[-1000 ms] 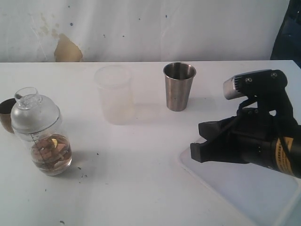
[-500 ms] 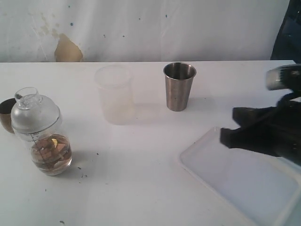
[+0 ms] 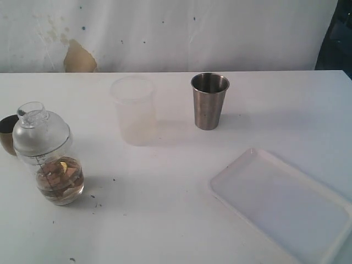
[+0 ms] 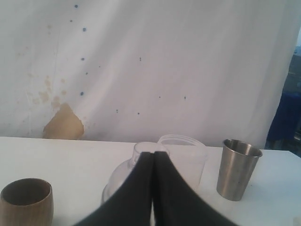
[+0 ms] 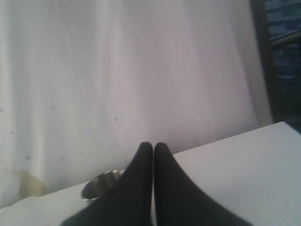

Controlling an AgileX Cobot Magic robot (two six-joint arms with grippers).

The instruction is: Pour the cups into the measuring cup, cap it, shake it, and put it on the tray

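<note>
The measuring cup (image 3: 58, 179) stood upright near the left edge of the worktop (image 3: 165, 220), toward the front, with its clear dome lid (image 3: 41, 135) seated on top and a brownish mix with paler lumps lying in its base. Just behind it, hard against the left edge, sat the wooden cup (image 3: 6, 133), upright and partly cut off from sight; the left wrist camera showed a gap between the two. Toward the far edge, about midway along, the steel tumbler (image 3: 209, 100) stood upright with its mouth open; to its left, near but apart, stood a frosted cup (image 3: 133, 110), also upright. The tray (image 3: 283, 203) lay flat at the front right corner, set askew to the worktop's edges, well apart from the measuring cup. The left tool (image 4: 153, 157) was closed, its two dark fingers pressed together with nothing between them, hanging in front of the dome lid. The right tool (image 5: 153, 147) was likewise closed on nothing, its tips meeting above the worktop with the steel tumbler's rim just beyond. A white cloth (image 3: 220, 33) with a brown stain hung behind the far edge.
</note>
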